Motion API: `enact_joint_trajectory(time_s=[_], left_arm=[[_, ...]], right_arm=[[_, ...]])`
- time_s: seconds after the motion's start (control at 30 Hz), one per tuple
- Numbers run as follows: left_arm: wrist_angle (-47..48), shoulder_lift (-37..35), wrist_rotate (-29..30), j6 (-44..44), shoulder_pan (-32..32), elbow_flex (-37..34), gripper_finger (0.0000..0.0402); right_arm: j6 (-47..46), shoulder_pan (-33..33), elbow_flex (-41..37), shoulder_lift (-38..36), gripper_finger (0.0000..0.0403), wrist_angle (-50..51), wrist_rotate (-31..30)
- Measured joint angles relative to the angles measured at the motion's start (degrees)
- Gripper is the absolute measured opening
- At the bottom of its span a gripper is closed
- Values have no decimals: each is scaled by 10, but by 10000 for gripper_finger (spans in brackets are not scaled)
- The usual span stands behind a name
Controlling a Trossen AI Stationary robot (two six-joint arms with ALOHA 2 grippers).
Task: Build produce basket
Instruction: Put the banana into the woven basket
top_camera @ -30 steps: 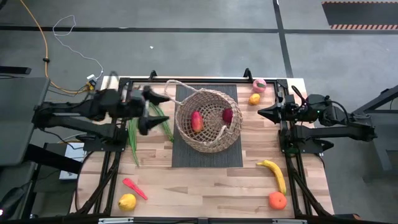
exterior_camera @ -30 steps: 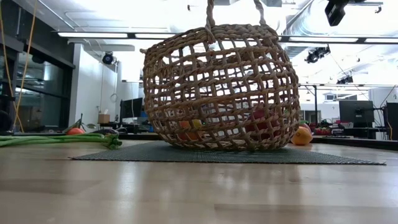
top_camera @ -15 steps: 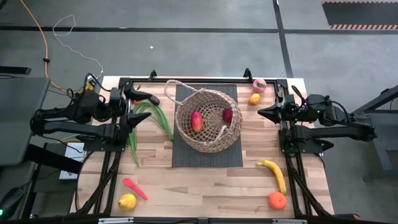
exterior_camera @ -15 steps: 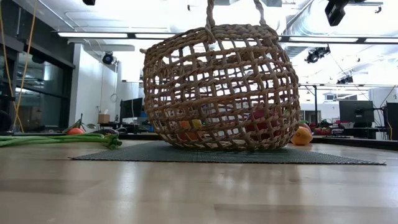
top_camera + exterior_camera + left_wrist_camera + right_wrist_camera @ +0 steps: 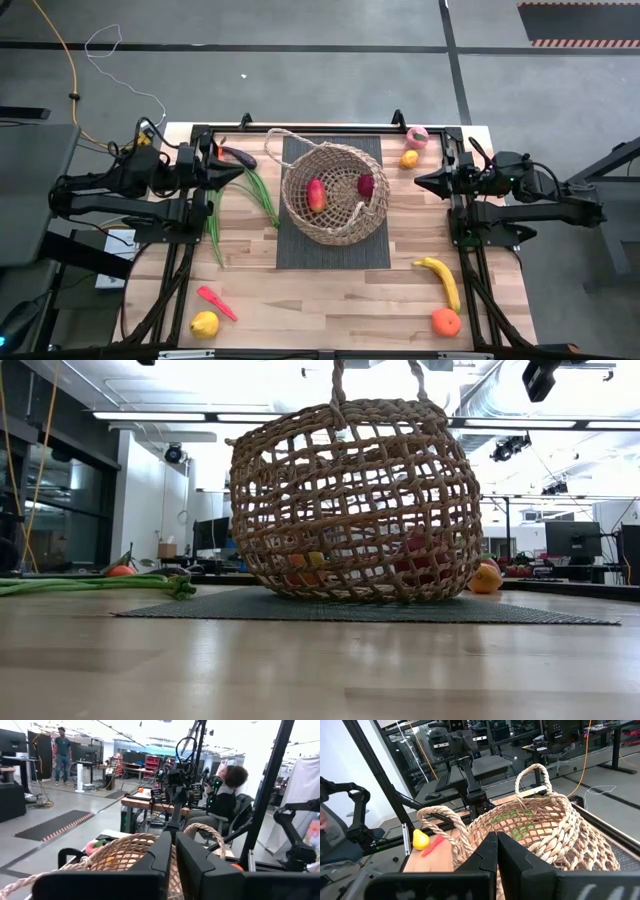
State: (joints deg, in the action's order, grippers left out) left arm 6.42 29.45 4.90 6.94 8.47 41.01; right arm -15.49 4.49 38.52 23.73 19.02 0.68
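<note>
sitting on a dark mat (image 5: 300, 250) mid-table, the basket (image 5: 335, 192) is upright with two pieces of produce already in it: a pink-orange fruit (image 5: 316, 194) and a dark red one (image 5: 366, 185). through the weave in the low view you can make them out on the bottom.

left gripper (image 5: 232, 172) is parked at the table's left edge, up off the wood, fingers pressed together with nothing between them. same story in its wrist view, the two dark fingers (image 5: 165, 855) are nearly touching, basket rim just past them. right next to it lie the green beans (image 5: 240, 200), fanned out between the gripper and the mat. an eggplant (image 5: 238, 156) sits near the far left corner, just past the gripper.

right gripper (image 5: 420, 182) hangs at the right side of the table pointing at the basket, fingers also closed on nothing.

rest of the stuff is scattered around: a pink fruit (image 5: 416, 137) and a lemon (image 5: 409, 159) close together at the far right, a banana (image 5: 441, 281) and an orange (image 5: 446, 321) at the near right, a red pepper (image 5: 216, 303) and a second lemon (image 5: 204, 324) at the near left.

left wrist view also catches a seated person (image 5: 225, 795) and another standing way back in the room.
</note>
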Motion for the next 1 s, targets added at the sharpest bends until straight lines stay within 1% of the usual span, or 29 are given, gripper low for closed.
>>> enact_joint_trajectory(time_s=[0.13,0.37,0.53,0.7,0.8,1.0], left_arm=[[0,0,-8,3,0,0,4],[2,1,-31,11,0,0,2],[2,2,-29,38,0,0,1],[2,2,-26,21,1,0,5],[3,2,-9,28,1,0,6],[12,1,-4,12,0,0,1]], right_arm=[[4,0,0,0,0,0,0],[5,0,0,0,0,0,-1],[5,0,0,0,0,0,-2],[5,0,0,0,0,0,-2],[5,0,0,0,0,0,-2],[5,0,0,0,0,0,-2]])
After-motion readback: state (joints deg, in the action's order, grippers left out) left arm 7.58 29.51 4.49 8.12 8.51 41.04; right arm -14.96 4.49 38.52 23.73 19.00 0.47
